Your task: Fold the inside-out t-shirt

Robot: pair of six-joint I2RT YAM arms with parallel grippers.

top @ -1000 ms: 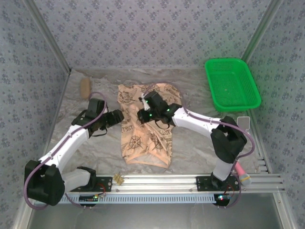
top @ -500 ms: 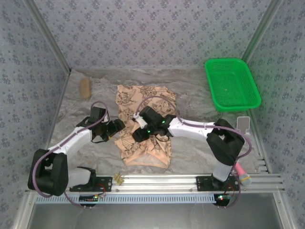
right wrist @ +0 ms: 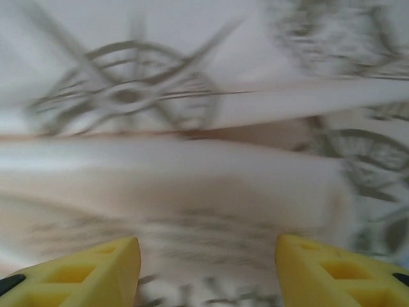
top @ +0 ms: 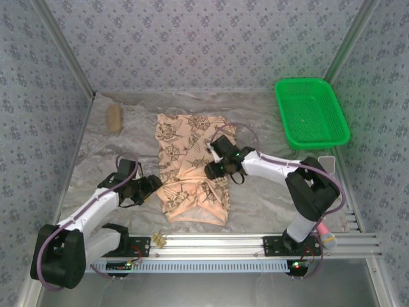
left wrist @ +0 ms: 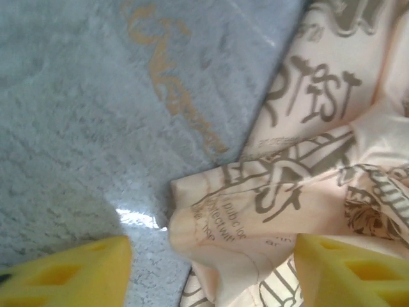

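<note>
The inside-out t-shirt (top: 192, 169) lies crumpled lengthwise in the middle of the table, tan with dark compass prints. My left gripper (top: 152, 187) is low at the shirt's left edge. In the left wrist view its yellow fingers (left wrist: 70, 272) stand apart, and a folded edge of the t-shirt (left wrist: 268, 211) lies between them, unclamped. My right gripper (top: 211, 169) hovers over the shirt's right half, open. In the right wrist view its fingers (right wrist: 83, 272) are spread above the blurred cloth of the t-shirt (right wrist: 204, 179).
A green plastic basket (top: 311, 112) stands at the back right. A small tan object (top: 114, 118) lies at the back left. A white card (top: 327, 165) stands near the right wall. Crinkled grey sheeting (top: 262, 198) covers the table around the shirt.
The right gripper has opened, let go of the cloth and drawn back to the right. The left gripper has moved nearer and down to the shirt's left edge, its jaws narrowing.
</note>
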